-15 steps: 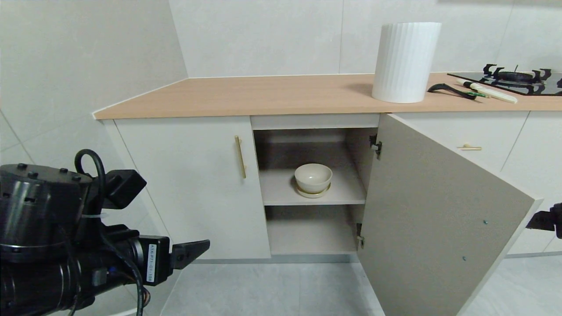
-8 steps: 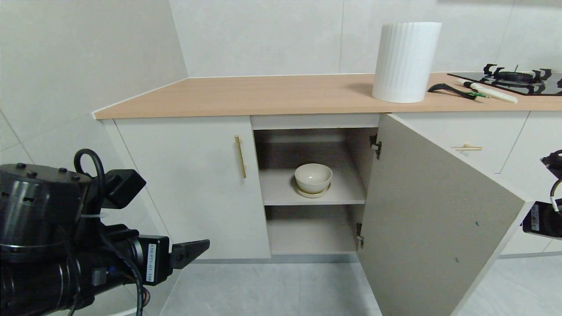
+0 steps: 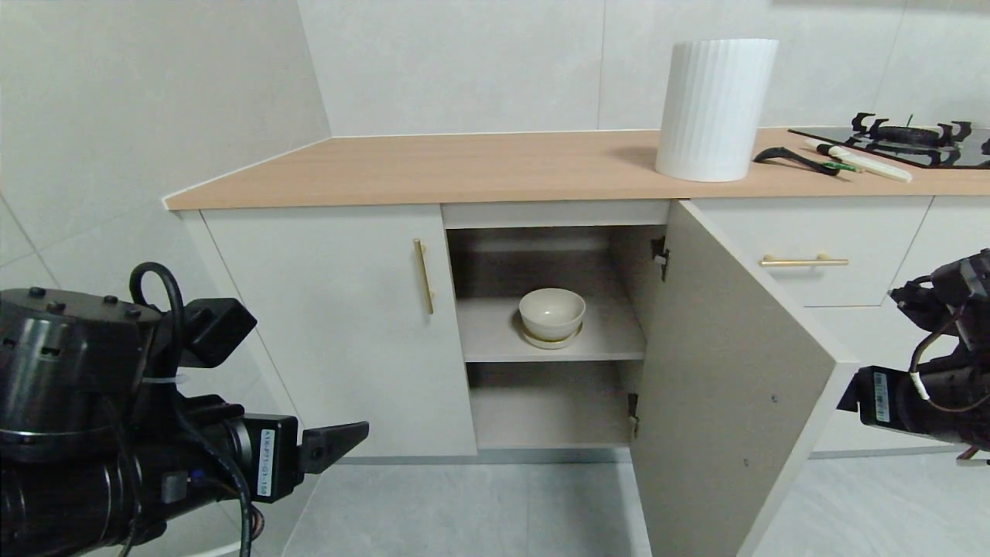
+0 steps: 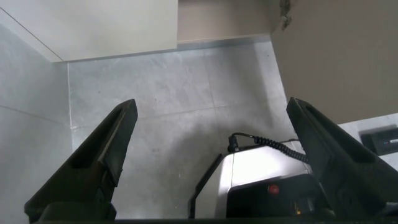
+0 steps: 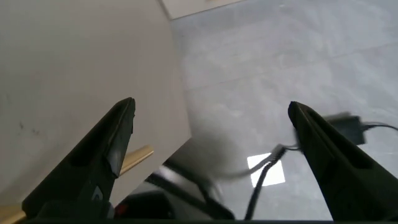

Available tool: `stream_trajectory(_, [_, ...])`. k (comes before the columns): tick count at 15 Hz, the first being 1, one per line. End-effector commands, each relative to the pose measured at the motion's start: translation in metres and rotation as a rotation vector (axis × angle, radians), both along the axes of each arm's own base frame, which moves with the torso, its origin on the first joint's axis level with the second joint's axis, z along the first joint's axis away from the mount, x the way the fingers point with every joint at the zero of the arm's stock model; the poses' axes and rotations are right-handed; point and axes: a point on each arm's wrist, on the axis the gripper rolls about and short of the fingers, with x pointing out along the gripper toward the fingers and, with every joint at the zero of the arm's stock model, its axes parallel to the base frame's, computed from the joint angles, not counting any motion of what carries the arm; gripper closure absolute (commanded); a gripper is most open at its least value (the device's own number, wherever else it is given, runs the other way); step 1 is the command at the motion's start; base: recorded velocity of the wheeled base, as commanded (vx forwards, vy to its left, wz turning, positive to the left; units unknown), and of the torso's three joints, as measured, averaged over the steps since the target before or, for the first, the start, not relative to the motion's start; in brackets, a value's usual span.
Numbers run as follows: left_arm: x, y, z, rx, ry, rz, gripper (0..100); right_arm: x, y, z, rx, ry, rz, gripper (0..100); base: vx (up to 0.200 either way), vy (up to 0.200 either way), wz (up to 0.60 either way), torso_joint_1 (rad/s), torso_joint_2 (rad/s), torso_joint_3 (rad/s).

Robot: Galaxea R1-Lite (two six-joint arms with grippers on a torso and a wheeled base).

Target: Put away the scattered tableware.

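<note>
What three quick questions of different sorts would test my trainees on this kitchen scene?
1. True or false: the bowl sits on the lower shelf.
2. The cabinet door is: A) shut, B) open, C) missing.
3. Fill in: the left gripper is ____.

Key: 1 false, it sits on the upper shelf; 2 B; 3 open.

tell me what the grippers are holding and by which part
Nothing. The left gripper and right gripper are both open and empty; the right one is beside the cabinet door.
</note>
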Motion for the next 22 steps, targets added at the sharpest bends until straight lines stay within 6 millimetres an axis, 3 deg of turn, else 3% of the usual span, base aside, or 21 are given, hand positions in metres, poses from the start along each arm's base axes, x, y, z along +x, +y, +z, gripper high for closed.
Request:
stream_trajectory(1, [0.000, 0.000, 0.000, 0.000, 0.001, 0.001, 0, -0.001, 0.019, -0.004, 0.022, 0.015, 0.055, 0, 0.000, 0.000, 0.00, 0.000, 0.00, 0.000])
stream_trajectory(5, [0.000, 0.000, 0.001, -0.003, -0.001, 0.002, 0, 0.007, 0.042, -0.011, 0.041, -0.002, 0.128, 0, 0.000, 0.000, 0.00, 0.000, 0.00, 0.000])
stream_trajectory(11, [0.004, -0.002, -0.003, -0.007, -0.008, 0.004, 0, 0.032, 0.094, -0.028, 0.036, -0.035, 0.293, 0, 0.000, 0.000, 0.00, 0.000, 0.00, 0.000])
stream_trajectory(22, [0.004, -0.002, -0.005, -0.002, -0.018, 0.005, 0, 0.073, 0.129, -0.028, 0.079, -0.082, 0.403, 0, 0.000, 0.000, 0.00, 0.000, 0.00, 0.000])
